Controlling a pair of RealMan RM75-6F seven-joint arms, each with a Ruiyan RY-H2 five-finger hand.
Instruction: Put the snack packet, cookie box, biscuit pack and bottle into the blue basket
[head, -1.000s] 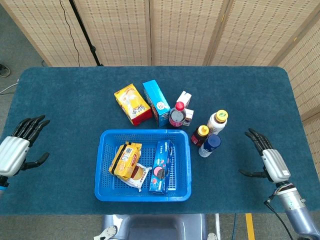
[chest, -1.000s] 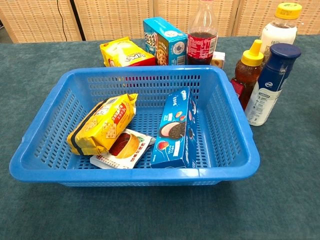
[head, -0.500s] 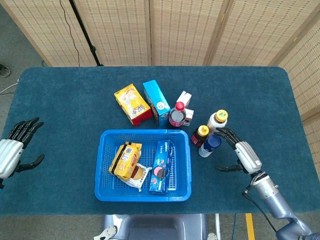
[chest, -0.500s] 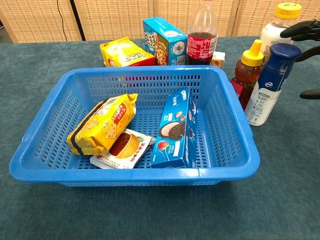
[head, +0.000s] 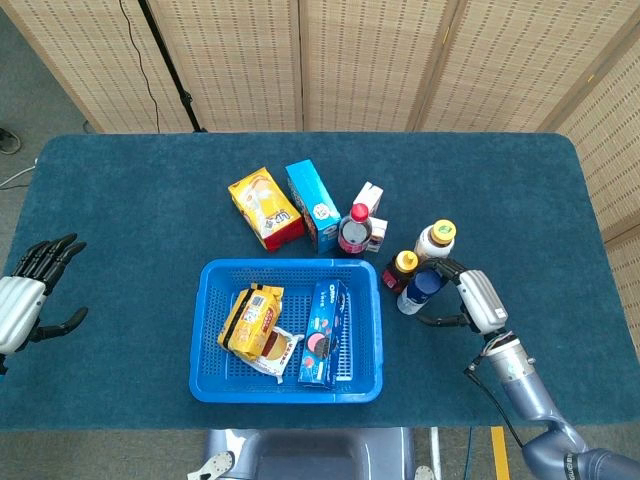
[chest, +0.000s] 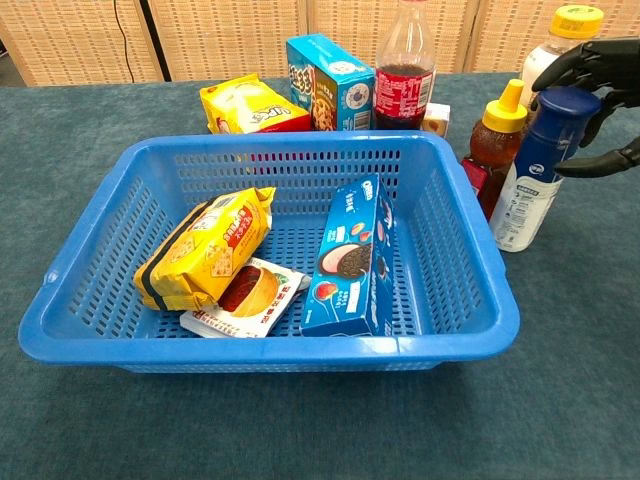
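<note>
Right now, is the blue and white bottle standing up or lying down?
Standing up. The blue-capped bottle stands on the table beside the blue basket, cap on top, with the right hand around its cap.

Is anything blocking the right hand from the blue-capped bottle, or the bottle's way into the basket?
Nothing visible does. The right hand is open right beside the blue-capped bottle, and the blue basket sits next to it, with free floor at its right side.
</note>
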